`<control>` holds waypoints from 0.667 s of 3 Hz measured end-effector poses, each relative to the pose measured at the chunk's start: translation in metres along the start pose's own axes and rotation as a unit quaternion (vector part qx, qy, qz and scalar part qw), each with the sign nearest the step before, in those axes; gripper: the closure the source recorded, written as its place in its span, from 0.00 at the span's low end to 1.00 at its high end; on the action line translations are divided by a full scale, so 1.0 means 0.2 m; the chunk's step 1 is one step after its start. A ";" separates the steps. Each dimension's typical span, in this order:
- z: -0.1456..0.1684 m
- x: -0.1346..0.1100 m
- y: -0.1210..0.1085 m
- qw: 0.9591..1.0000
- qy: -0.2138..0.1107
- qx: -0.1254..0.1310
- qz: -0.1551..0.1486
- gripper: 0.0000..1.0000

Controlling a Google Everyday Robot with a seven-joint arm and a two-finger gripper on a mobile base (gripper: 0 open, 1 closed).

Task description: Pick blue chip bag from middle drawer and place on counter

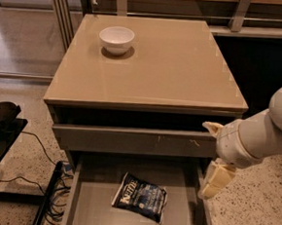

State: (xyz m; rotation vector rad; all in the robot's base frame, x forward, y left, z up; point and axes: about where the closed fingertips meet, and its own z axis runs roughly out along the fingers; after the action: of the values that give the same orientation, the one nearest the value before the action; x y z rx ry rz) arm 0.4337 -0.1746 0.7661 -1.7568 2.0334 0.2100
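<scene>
Plan to land on the counter [183, 69] at 12 o'clock. Reach into the open middle drawer [93, 217] at 6. Swing the gripper [206, 158], empty with fingers spread, from 4 o'clock leftward over the blue chip bag [140, 197] lying flat on the drawer floor. Pinch a crinkled edge. Avoid 1 white bowl [116, 38] at 11.

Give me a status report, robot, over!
Pincer right of the open middle drawer, holding nothing. Blue chip bag lying on drawer floor. Nothing covering it; white bowl on counter.

blue chip bag [140, 197] lying in open middle drawer [94, 213], tool [214, 164] at its right wall, seemingly outside
</scene>
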 end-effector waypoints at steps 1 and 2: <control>0.27 0.08 0.04 1.000 -0.028 -0.007 0.004 0.00; 0.49 0.18 0.09 0.998 -0.060 -0.009 0.014 0.00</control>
State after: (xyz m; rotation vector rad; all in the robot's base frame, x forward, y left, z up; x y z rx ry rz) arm 0.4361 -0.1653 0.6603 -1.6865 1.9766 0.3353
